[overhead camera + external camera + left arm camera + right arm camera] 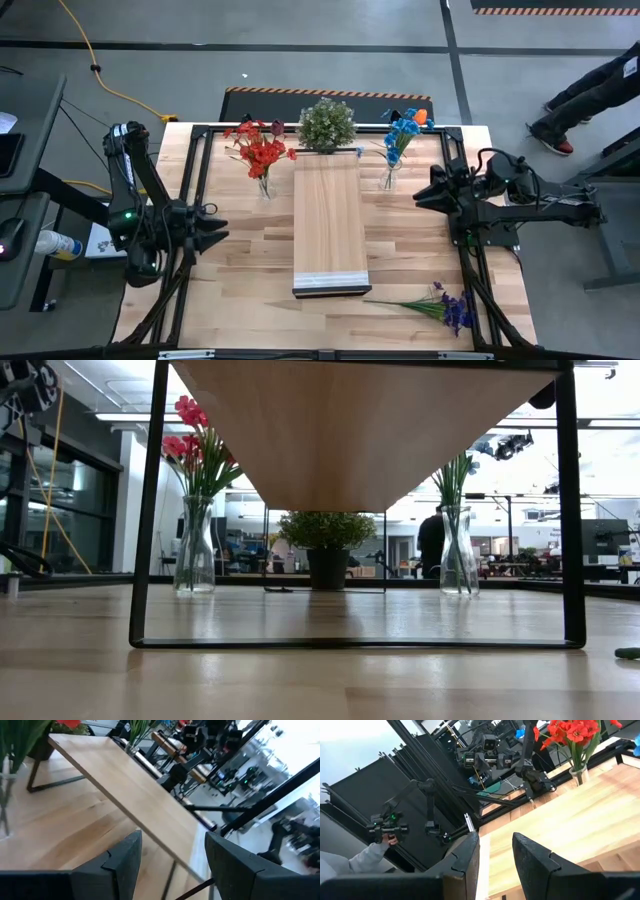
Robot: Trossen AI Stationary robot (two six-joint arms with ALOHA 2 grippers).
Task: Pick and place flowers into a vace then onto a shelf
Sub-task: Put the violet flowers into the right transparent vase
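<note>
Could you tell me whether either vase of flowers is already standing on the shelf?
No: in the high view the shelf is bare, with the red flowers' vase and blue flowers' vase on the tabletop beside it.

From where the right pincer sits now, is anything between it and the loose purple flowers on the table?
Nothing visible. The purple flowers lie flat on the tabletop near the front right corner, and the right pincer waits open beside the shelf, with only bare wood between them.

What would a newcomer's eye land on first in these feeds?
Probably the red flowers in a glass vase left of the raised shelf, and the blue flowers in a vase on its right. Next, the purple flowers lying loose near the table's front right corner.
</note>
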